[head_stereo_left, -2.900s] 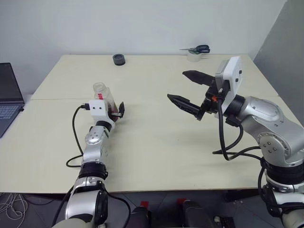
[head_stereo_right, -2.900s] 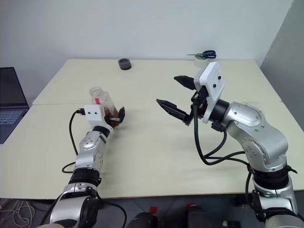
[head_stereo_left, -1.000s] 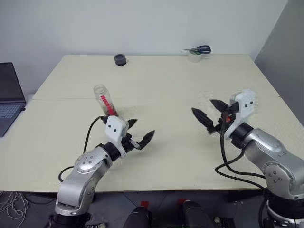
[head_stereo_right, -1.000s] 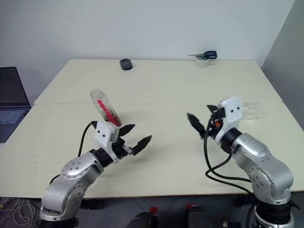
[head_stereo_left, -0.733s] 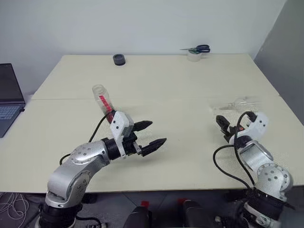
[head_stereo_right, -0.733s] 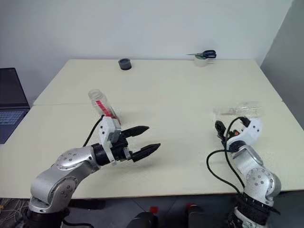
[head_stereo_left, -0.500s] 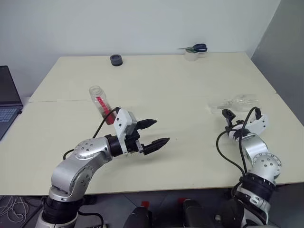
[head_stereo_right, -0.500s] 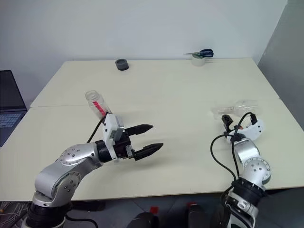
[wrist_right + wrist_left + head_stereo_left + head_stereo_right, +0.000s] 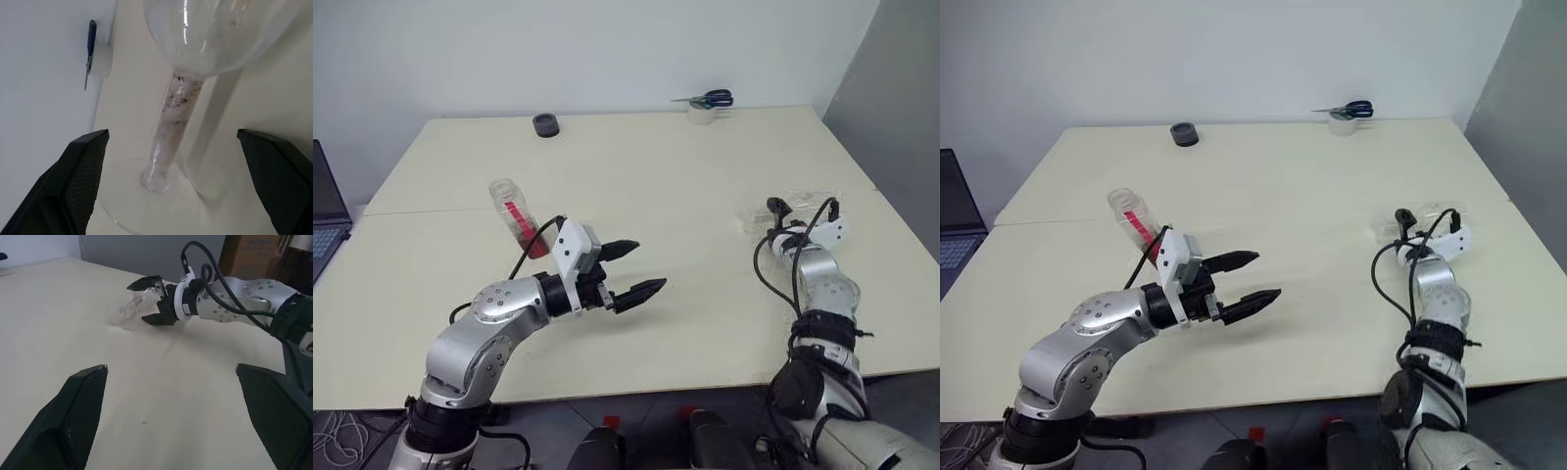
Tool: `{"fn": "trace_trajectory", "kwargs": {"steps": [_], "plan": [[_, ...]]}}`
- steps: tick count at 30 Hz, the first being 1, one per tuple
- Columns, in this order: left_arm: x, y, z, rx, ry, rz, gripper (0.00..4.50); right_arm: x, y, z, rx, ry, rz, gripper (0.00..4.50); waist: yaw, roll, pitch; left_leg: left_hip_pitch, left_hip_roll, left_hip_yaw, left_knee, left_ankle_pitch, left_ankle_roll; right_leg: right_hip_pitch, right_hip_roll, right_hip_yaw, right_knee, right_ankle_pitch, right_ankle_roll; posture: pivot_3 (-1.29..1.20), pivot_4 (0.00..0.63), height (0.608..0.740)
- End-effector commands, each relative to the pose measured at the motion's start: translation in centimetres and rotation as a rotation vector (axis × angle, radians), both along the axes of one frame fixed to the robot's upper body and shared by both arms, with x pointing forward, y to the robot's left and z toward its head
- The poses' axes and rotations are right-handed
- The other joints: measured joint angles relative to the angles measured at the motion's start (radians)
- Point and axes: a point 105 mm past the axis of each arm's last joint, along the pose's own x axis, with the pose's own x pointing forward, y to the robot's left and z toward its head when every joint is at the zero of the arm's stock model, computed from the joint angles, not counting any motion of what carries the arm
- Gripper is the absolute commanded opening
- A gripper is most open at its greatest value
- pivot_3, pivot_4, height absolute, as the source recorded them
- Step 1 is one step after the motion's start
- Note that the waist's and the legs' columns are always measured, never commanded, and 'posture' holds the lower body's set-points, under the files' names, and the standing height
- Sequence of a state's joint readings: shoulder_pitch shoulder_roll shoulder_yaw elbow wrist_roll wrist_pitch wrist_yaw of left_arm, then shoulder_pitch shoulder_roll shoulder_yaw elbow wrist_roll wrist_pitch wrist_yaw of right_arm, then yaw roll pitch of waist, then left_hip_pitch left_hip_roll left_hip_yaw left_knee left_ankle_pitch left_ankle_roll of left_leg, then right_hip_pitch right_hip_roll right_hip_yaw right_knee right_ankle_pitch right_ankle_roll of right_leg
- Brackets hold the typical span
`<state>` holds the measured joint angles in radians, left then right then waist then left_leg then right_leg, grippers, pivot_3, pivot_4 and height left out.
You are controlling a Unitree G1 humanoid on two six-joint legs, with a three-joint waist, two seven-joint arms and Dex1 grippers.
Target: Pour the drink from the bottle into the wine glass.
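- The right gripper [image 9: 152, 300] is hanging spread around the wine glass [image 9: 186, 98], which is lying sideways.
- The left gripper [image 9: 631, 269] is hovering spread, near the upright bottle [image 9: 514, 213].

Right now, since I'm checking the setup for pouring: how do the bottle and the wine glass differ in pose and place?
The bottle stands upright on the robot's left side of the table; the wine glass lies on its side at the right. The bottle stands behind the open left gripper, out of its fingers; the glass's stem lies between the open right gripper's fingers. Both are clear.
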<state>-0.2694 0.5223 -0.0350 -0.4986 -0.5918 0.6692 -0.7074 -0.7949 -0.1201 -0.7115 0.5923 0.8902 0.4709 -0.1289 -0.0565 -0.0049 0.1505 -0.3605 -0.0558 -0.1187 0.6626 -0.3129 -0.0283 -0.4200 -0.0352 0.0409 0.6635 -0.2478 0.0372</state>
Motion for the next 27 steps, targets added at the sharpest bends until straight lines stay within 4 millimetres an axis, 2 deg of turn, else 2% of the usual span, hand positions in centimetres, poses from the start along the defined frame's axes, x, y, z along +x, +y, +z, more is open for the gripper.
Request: {"fn": "trace_trajectory", "kwargs": {"steps": [1, 6, 12, 15, 20, 24, 26, 27], "plan": [[-0.5, -0.4, 1.0, -0.003, -0.034, -0.030, 4.48, 1.3, 0.1, -0.1, -0.011, 0.000, 0.001, 4.50, -0.001, 0.000, 0.000, 0.000, 0.000, 0.001, 0.000, 0.000, 0.000, 0.000, 0.000, 0.000, 0.000, 0.000, 0.000, 0.00, 0.150, 0.740], [-0.4, -0.3, 1.1, 0.007, -0.034, -0.035, 4.48, 2.6, 0.0, -0.2, -0.021, 0.016, -0.015, 4.50, -0.002, 0.000, 0.000, 0.000, 0.000, 0.006, 0.000, -0.001, 0.001, 0.000, 0.000, 0.002, 0.000, 0.000, 0.000, 0.00, 0.150, 0.740], [-0.7, -0.1, 1.1, 0.022, -0.030, -0.037, 4.48, 2.9, 0.5, -0.8, -0.027, 0.044, -0.018, 4.50, -0.002, -0.001, -0.001, 0.000, 0.000, 0.007, 0.000, -0.001, 0.001, 0.000, 0.000, 0.003, -0.001, 0.000, 0.000, 0.00, 0.150, 0.740], [-0.7, 0.3, 1.0, 0.029, -0.030, -0.031, 4.50, 2.9, 0.5, -0.9, -0.016, 0.039, -0.029, 3.90, -0.002, -0.001, -0.001, 0.000, 0.001, 0.007, 0.000, -0.001, 0.001, 0.000, 0.000, 0.003, -0.001, 0.000, 0.000, 0.00, 0.150, 0.740], [-0.7, 0.6, 0.9, 0.028, -0.030, -0.010, 4.50, 2.9, 0.3, -1.0, -0.034, 0.043, -0.035, 2.12, -0.002, -0.001, 0.000, 0.000, 0.001, 0.007, 0.000, -0.001, 0.001, 0.000, -0.001, 0.003, -0.001, 0.000, 0.000, 0.00, 0.150, 0.740], [-0.9, 0.7, 0.6, 0.027, -0.023, -0.008, 4.50, 3.0, 0.2, -0.6, -0.132, 0.040, -0.022, 0.72, -0.002, -0.001, -0.001, 0.000, 0.001, 0.007, 0.000, -0.001, 0.001, 0.000, -0.001, 0.003, -0.001, 0.000, 0.000, 0.00, 0.150, 0.740], [-1.0, 0.8, 0.4, 0.028, -0.017, -0.006, 4.50, 3.3, 0.6, 0.4, -0.240, 0.009, 0.003, 0.26, -0.001, -0.002, -0.001, 0.000, 0.001, 0.007, 0.000, -0.001, 0.001, 0.000, -0.001, 0.003, -0.001, 0.000, 0.000, 0.00, 0.150, 0.740], [-1.0, 0.9, 0.2, 0.030, -0.013, -0.004, 4.50, 3.5, 1.0, 1.0, -0.302, -0.009, 0.018, 0.24, 0.001, -0.001, -0.001, 0.000, 0.001, 0.007, 0.000, -0.001, 0.001, 0.000, -0.001, 0.003, -0.001, 0.000, 0.000, 0.00, 0.150, 0.740]]}}
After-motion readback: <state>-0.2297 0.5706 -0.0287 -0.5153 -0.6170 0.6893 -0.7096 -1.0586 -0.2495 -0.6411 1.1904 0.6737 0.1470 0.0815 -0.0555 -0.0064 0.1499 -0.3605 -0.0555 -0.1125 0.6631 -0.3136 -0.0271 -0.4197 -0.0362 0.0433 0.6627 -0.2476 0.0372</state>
